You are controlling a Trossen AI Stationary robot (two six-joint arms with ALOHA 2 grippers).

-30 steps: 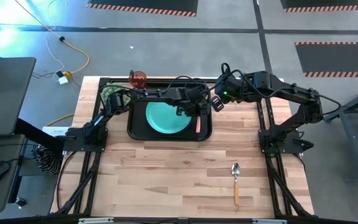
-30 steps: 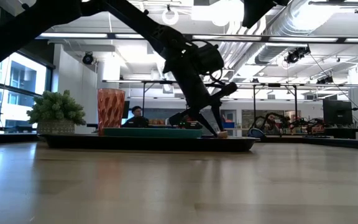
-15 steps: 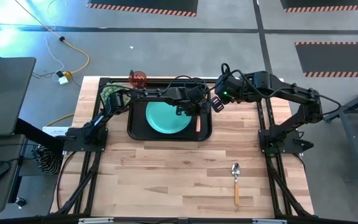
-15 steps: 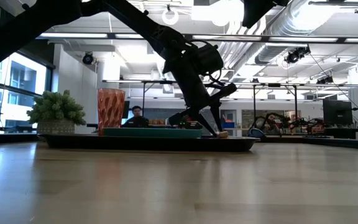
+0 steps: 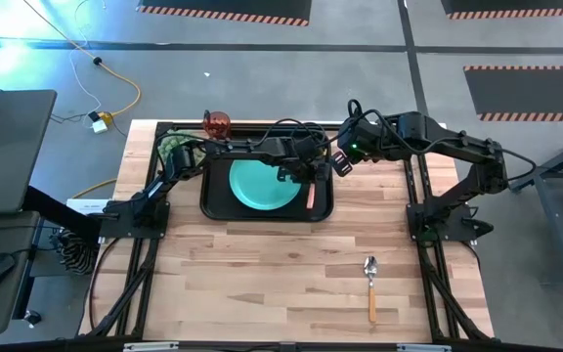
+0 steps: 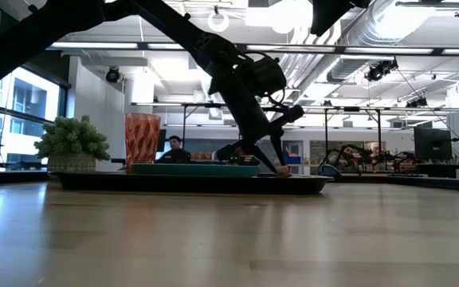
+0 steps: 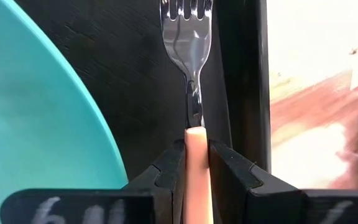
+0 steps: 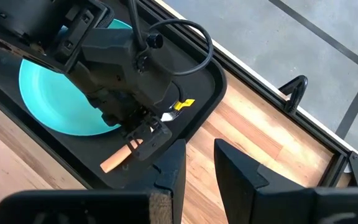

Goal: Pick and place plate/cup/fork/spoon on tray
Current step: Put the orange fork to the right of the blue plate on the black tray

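The left gripper (image 5: 308, 179) reaches over the right end of the tray (image 5: 213, 207), its fingers closed on the light wooden handle of the fork (image 7: 193, 74); the tines point away from the wrist camera, over the black tray floor between the plate (image 5: 265, 183) and the tray's right rim. The teal plate lies in the middle of the tray. The cup (image 5: 217, 124) stands off the tray, at the table's far edge just beyond the tray's far left corner. The spoon (image 5: 370, 286) lies well apart on the bare wood, near and to the right. The right gripper (image 5: 341, 161) hangs just beside the tray's far right corner, its fingers slightly parted and holding nothing.
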